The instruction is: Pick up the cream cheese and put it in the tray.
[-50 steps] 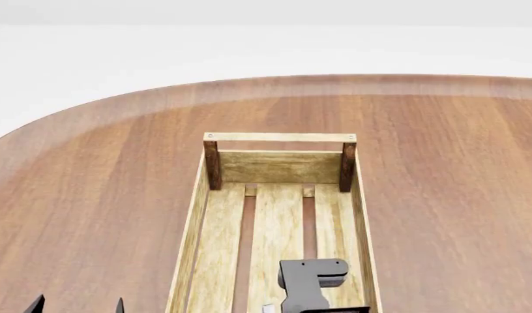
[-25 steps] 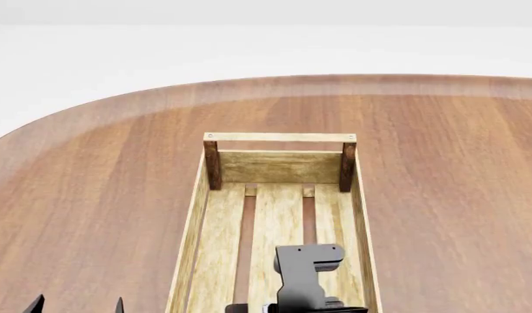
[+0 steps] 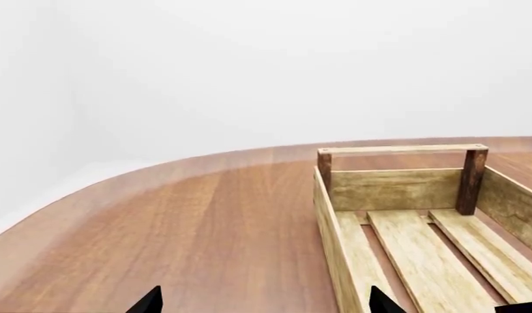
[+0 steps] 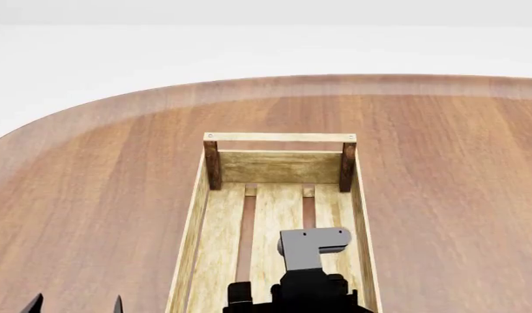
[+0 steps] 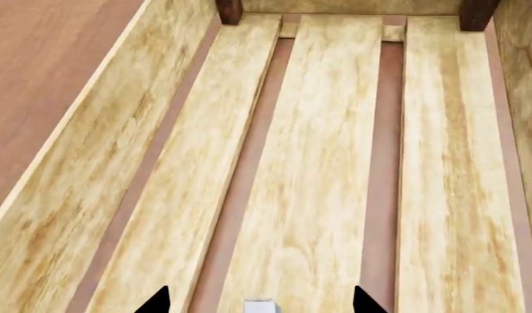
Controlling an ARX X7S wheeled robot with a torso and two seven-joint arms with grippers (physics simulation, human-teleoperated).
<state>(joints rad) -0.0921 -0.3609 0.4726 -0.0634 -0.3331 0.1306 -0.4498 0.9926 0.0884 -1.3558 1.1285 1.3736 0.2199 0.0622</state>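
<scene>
**My right arm over the tray, a sliver of white at its pincer**

My right arm reaches in over the near end of the tray (image 4: pixel 195 215), and from my head I see its grey wrist bracket and dark housing hanging above the middle slat. The right pincer (image 5: pixel 259 301) itself shows only in its own wrist camera: two dark fingertips (image 5: pixel 156 303) poke up at the edge of that picture, standing well apart with the tray's pale slats running away between them. Midway between those tips sits a small white-grey corner, the cream cheese (image 5: pixel 259 306), cut off by the picture's border. I cannot tell whether it lies on the slat or hangs off my palm, and I cannot tell whether the tips touch it; they look spread wider than it.

The tray rests lengthwise on the brown wooden table (image 4: pixel 92 195), its far end closed by a plank between two dark corner posts with a light handle bar across the top.

My left pincer (image 4: pixel 75 305) hovers over bare tabletop, just beside the tray's left wall and outside it. Its two dark tips stand apart with nothing between them; its own camera looks along the table toward the tray's far end.
</scene>
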